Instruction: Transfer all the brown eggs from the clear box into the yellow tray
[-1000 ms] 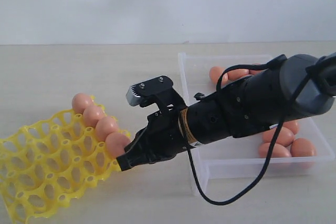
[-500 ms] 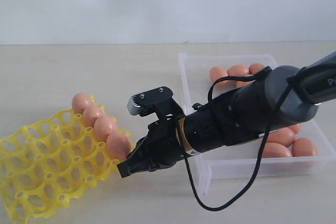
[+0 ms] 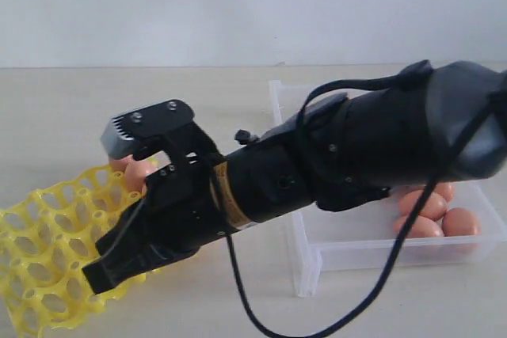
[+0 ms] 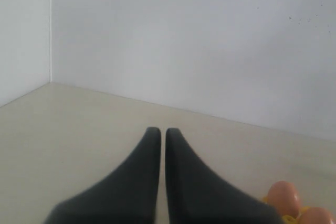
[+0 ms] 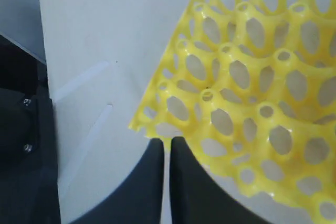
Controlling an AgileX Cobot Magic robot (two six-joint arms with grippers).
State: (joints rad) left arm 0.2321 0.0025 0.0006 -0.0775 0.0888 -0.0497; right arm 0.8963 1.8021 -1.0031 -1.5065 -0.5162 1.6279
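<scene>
right gripper [image 3: 98, 273]: clenched, fingers pressed flat together, nothing held.
right gripper position: reached across to the left side of the exterior view, tip raised well above the tray [image 3: 47, 252]. It is not touching the tray.
right wrist view: closed fingertips [image 5: 156, 153] are seen right at one corner of the tray, with open grid cups spread beyond them.
left gripper [image 4: 158, 131]: closed down to a thin slit, nothing gripped. It is seen only in its own wrist view, held clear above the table [image 3: 71, 116] and pointed at the white wall [image 3: 238, 5].
eggs [image 3: 421, 203] in box: a few are seen lying loose at the near right end of the box [image 3: 372, 259]. Much of the rest of its floor is hidden behind the right arm.
eggs in tray: at least two are seen in part at the tray's far right edge, just behind the right gripper's body. Two are seen at the edge of the left wrist view, side by side with a bit of yellow under them. A count cannot be given.
tray: laid flat on the table, left of the box, apart from it.
box: laid flat on the right side, crossed above by the right arm.
</scene>
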